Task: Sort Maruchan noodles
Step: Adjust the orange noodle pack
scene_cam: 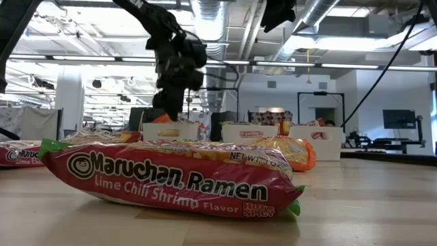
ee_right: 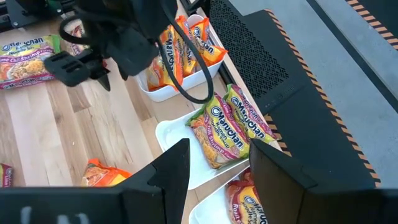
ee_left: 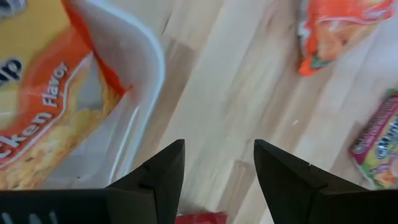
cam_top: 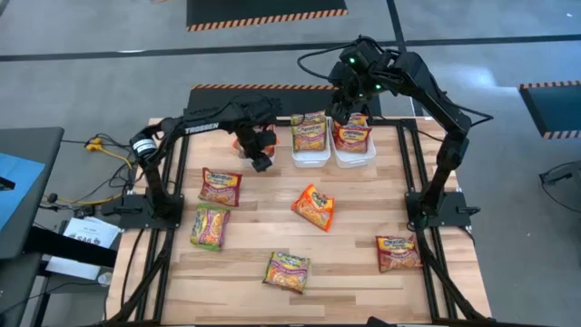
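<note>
A red-and-green Lime Chili Shrimp packet [scene_cam: 171,179] lies flat right in front of the low camera, near the front edge of the counter [cam_top: 354,259]. Four more Maruchan noodles packets are loose on the wood: a red one [cam_top: 221,186] and a green-edged one [cam_top: 210,226] toward the left edge, an orange one [cam_top: 314,206] near the middle, and a red one [cam_top: 398,252] by the right edge. Along the back edge stand white bins: a left bin [ee_right: 166,87] with orange packets, a middle bin [cam_top: 310,151] holding two green packets [cam_top: 310,133], and a right bin [cam_top: 354,153] with red ones.

The left end effector [cam_top: 260,162] hovers beside the left bin with its fingers [ee_left: 163,171] spread and nothing between them. The right end effector [cam_top: 348,116] hangs over the middle and right bins, jaws apart and likewise empty.

The likely next step is a fresh pickup, and the risks lie there. The packets are crinkly and flat on the wood, so closing fingers could skid one away or pinch only the wrapper and drop it short of its bin. The orange packet is humped, so it may tilt in a grip. The two arms are close together at the back edge and could clash.

The counter is pale wood planking on a dark frame. Beyond it is an open workshop with exposed ceiling ducts, tube lights and screens.
</note>
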You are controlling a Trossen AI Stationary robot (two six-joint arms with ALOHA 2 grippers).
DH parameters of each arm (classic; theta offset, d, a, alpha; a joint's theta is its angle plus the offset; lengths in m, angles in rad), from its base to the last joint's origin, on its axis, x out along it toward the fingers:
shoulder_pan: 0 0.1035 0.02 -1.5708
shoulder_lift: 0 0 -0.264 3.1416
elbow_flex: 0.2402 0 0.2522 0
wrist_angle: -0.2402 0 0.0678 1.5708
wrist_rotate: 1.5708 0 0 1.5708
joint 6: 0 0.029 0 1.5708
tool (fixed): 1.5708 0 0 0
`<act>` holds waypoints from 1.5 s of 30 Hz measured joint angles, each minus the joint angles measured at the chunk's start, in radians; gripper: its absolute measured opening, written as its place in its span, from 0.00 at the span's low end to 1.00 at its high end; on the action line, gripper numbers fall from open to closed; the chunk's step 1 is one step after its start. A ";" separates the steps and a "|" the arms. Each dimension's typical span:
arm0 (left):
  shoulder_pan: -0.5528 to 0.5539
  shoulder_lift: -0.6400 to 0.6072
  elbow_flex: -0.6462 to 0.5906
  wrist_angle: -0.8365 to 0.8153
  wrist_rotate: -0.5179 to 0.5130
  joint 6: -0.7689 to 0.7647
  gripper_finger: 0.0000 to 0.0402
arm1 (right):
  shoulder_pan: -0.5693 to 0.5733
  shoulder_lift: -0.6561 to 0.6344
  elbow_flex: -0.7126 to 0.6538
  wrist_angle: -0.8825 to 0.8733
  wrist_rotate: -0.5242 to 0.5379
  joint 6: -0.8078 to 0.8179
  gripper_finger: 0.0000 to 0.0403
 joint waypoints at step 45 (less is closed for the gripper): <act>0.268 -0.384 0.063 -0.083 -0.217 0.016 0.44 | 0.038 0.408 -0.025 0.422 -0.207 -0.244 0.48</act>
